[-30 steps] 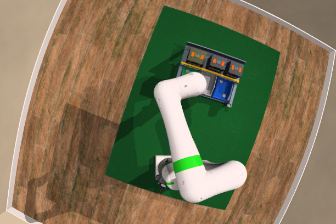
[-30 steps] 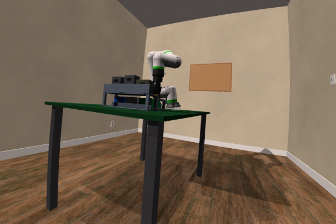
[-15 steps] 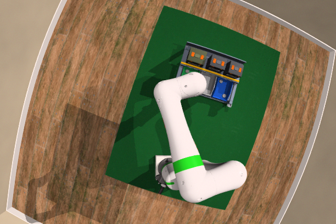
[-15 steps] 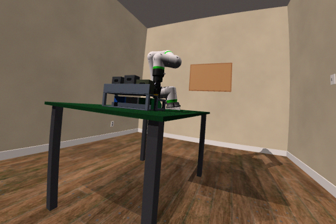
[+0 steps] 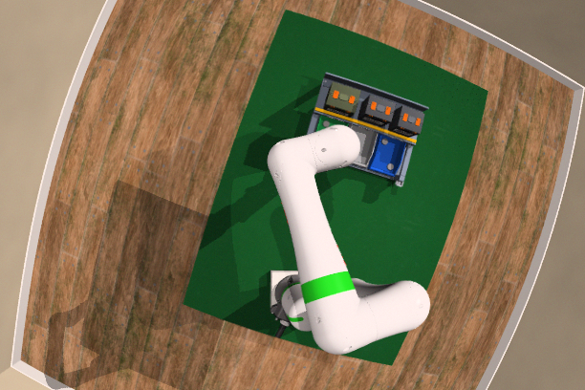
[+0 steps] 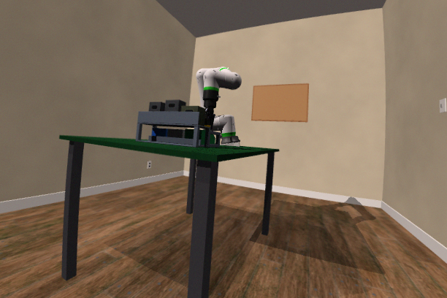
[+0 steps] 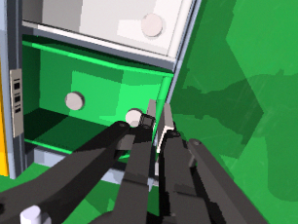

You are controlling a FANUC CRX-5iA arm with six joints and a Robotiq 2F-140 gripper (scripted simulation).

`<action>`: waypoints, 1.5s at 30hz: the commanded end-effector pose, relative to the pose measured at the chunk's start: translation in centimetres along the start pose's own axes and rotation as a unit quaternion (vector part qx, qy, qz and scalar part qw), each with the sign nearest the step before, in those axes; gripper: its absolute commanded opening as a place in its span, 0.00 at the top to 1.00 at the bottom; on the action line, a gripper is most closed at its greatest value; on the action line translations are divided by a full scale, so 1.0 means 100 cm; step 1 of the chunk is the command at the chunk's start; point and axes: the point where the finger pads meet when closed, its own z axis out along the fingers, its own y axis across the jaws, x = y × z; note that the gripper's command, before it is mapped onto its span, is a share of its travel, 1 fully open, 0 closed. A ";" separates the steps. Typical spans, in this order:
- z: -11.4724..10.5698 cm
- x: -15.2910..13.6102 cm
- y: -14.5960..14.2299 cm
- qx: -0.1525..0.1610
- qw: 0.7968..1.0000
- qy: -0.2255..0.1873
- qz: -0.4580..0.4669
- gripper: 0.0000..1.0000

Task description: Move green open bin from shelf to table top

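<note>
We are working over a green surface carrying a grey shelf at its far side, with three dark bins on the upper level and a green bin, a white bin and a blue bin below. Our arm is reaching over the shelf's left end, hiding most of the green bin from above. In the wrist view the green bin is sitting in its slot on the shelf, two round parts lying inside it. Our fingers are pinching its thin front wall, nearly closed, one inside the bin and one outside.

We are judging this the start of the pull-out. To do it well, we are aiming to draw the bin straight out along its slot, keeping it level so the parts are not rolling out, and staying off the white bin just beside it. A thin-wall pinch may be letting the bin tilt, so slow motion seems wise.
</note>
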 end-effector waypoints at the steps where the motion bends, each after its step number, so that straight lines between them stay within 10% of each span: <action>1: 0.000 0.000 0.000 0.000 1.000 0.000 0.000 1.00; 45: -0.019 0.000 0.000 0.000 1.000 0.000 0.000 1.00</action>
